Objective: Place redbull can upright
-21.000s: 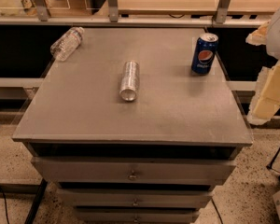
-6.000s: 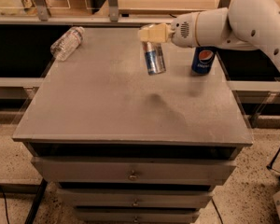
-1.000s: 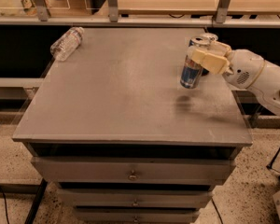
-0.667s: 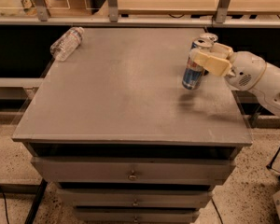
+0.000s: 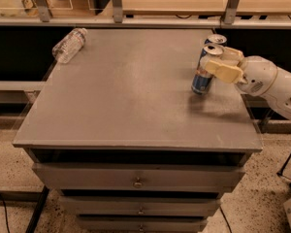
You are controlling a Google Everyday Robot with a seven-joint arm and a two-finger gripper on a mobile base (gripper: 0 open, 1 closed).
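Note:
The redbull can (image 5: 202,77), slim with silver and blue panels, stands almost upright and leans slightly, near the right edge of the grey table (image 5: 131,96). Its base is at or just above the tabletop; I cannot tell whether it touches. My gripper (image 5: 216,65) reaches in from the right on a white arm and is shut on the can's upper half, with its cream fingers (image 5: 224,72) wrapped around it.
A blue Pepsi can (image 5: 216,39) stands just behind the redbull can and the gripper, mostly hidden. A clear plastic water bottle (image 5: 69,45) lies on its side at the back left. The table has drawers (image 5: 136,181) under it. A shelf rail runs behind.
The gripper has carried the can from mid-table to the right side, turned it upright, and in the last second lowered it slightly toward the tabletop.

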